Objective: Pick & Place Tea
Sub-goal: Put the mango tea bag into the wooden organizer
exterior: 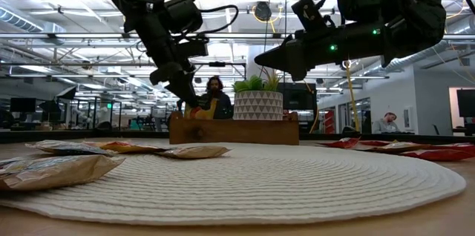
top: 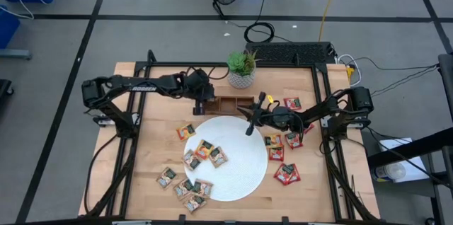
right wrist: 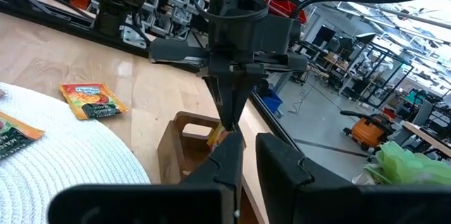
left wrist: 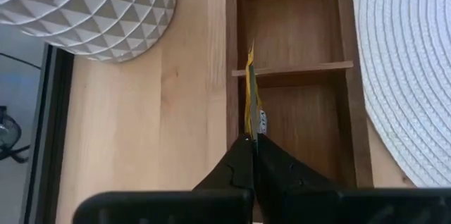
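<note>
My left gripper (left wrist: 251, 139) is shut on a tan/orange tea sachet (left wrist: 250, 94) above the left end of the brown wooden tray (top: 230, 102). In the low view the sachet (exterior: 205, 110) shows just above the tray's wall (exterior: 234, 130). My right gripper (top: 249, 127) hovers level over the far right rim of the white plate (top: 241, 182). Its fingers (right wrist: 225, 164) stand a narrow gap apart with nothing between them. Tan sachets (top: 204, 148) lie on the plate's left part and on the wood beside it (top: 166, 177). Red sachets (top: 287, 174) lie at the plate's right. My left gripper pinches the sachet's near edge (left wrist: 252, 127) between its two fingers, so the flat sachet shows edge-on and sticks out past the fingertips. The fingers slant down from the table's left. Its free corner (left wrist: 250, 46) is over the tray's divider; I cannot tell whether it touches.
A potted plant in a white patterned pot (top: 241, 69) stands just behind the tray, close to my left gripper. The tray's compartments (left wrist: 296, 20) are open from above. Bare wood (top: 318, 182) lies at the table's near right. People (exterior: 215, 91) show in the room beyond.
</note>
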